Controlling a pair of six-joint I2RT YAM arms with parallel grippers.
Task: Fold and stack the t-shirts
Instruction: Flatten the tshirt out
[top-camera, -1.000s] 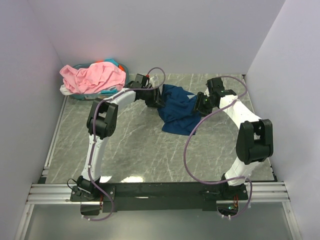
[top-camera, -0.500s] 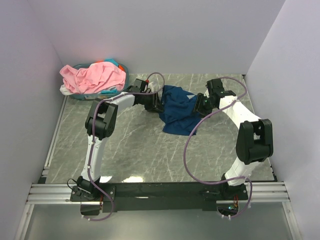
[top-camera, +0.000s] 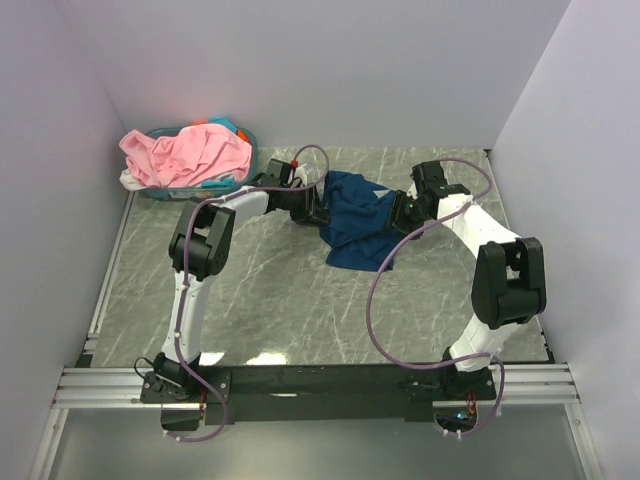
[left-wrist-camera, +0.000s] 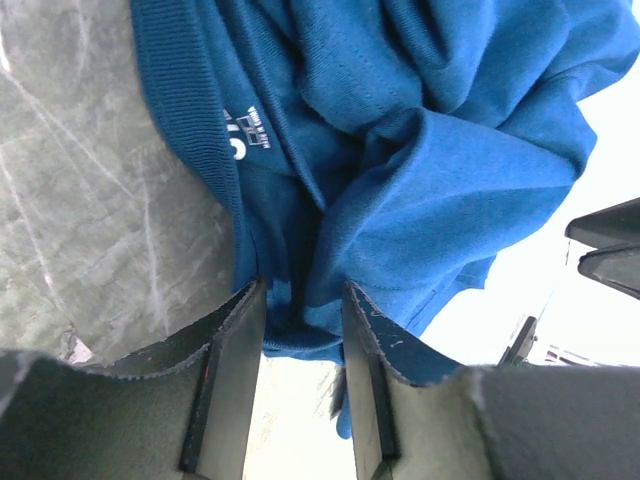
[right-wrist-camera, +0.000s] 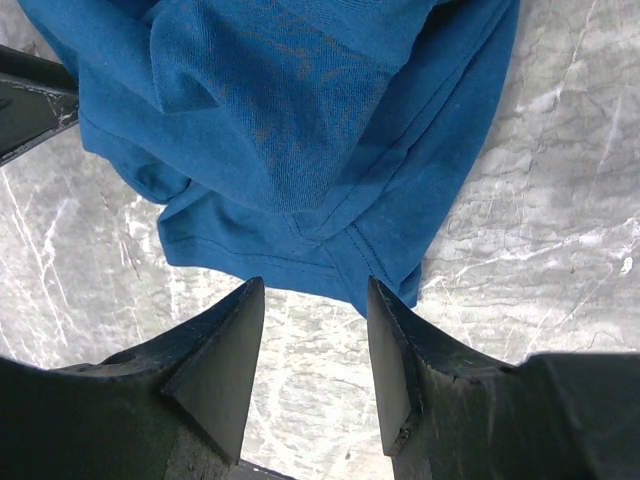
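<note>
A dark navy blue t-shirt (top-camera: 355, 225) lies crumpled at the back middle of the marble table, between my two grippers. My left gripper (top-camera: 318, 205) is at its left edge. In the left wrist view its jaws (left-wrist-camera: 300, 310) are closing on a bunched fold of the shirt (left-wrist-camera: 420, 150), whose white neck print shows. My right gripper (top-camera: 398, 215) is at the shirt's right side. In the right wrist view it (right-wrist-camera: 315, 300) is open and empty, with the shirt's hem (right-wrist-camera: 280, 120) just beyond the fingertips. A light pink t-shirt (top-camera: 190, 152) is heaped at the back left.
The pink t-shirt sits on a teal basket (top-camera: 240, 132) in the back left corner, with a pale cloth (top-camera: 130, 180) under it. White walls close in the table on three sides. Purple cables loop over both arms.
My left gripper has moved a little toward me and into the shirt's left edge. The shirt has bunched slightly. My right gripper has barely shifted.
</note>
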